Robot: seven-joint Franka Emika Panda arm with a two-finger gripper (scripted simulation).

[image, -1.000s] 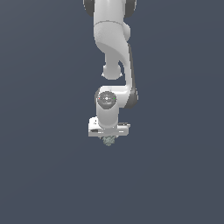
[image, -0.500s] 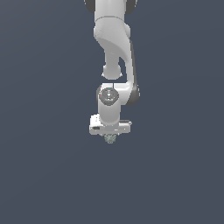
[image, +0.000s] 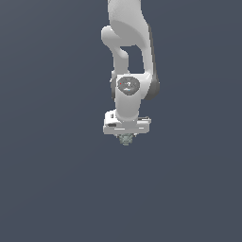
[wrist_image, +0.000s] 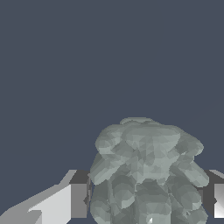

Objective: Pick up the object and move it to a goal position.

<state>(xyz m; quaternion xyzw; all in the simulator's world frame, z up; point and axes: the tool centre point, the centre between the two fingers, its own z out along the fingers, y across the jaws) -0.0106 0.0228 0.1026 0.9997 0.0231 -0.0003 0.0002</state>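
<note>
The object (image: 125, 139) is a small grey-green bumpy lump that sticks out just under the white gripper (image: 126, 137) in the exterior view. In the wrist view the object (wrist_image: 146, 170) fills the space between the two fingers (wrist_image: 78, 199), and both pads press against its sides. The gripper is shut on the object. The white arm comes down from the top of the exterior view, and the gripper points straight down. The fingertips are mostly hidden behind the hand and the lump in the exterior view.
A plain dark grey-blue surface (image: 56, 189) fills the rest of both views. No other objects or edges show.
The arm with the gripper and the held object has shifted slightly toward the exterior view's right and a little upward. The grip has not changed.
</note>
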